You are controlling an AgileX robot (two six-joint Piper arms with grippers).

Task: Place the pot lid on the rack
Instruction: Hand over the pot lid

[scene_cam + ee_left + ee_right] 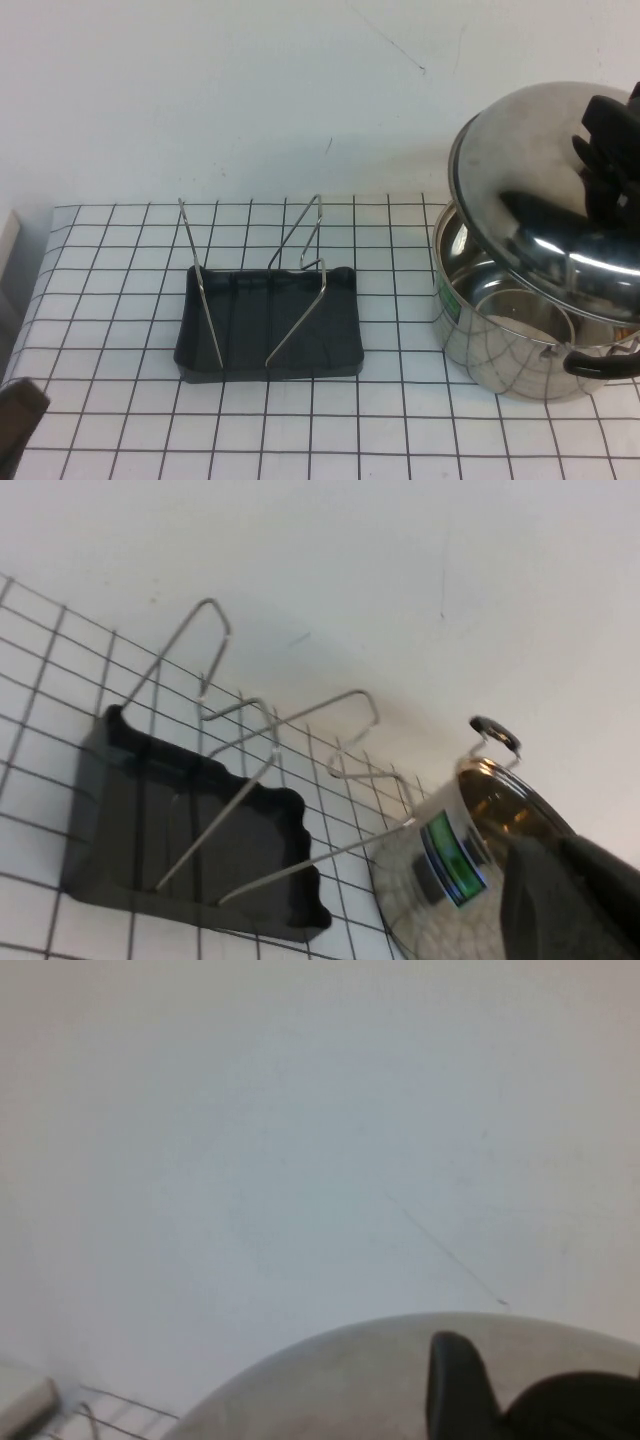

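Holding: my right hand (608, 150) clamps the pot lid (545, 195) by its knob, tilted above the pot (500, 340).
Feel: stiff, slick steel; knob is my only sure grip.
Rack (270, 320): well left on the counter (420, 420).
Left hand (18, 415): together, moving near corner.

you see: steel pot (500, 340) on bench right side | bench (300, 430) white, black grid | wall (250, 90) plain white
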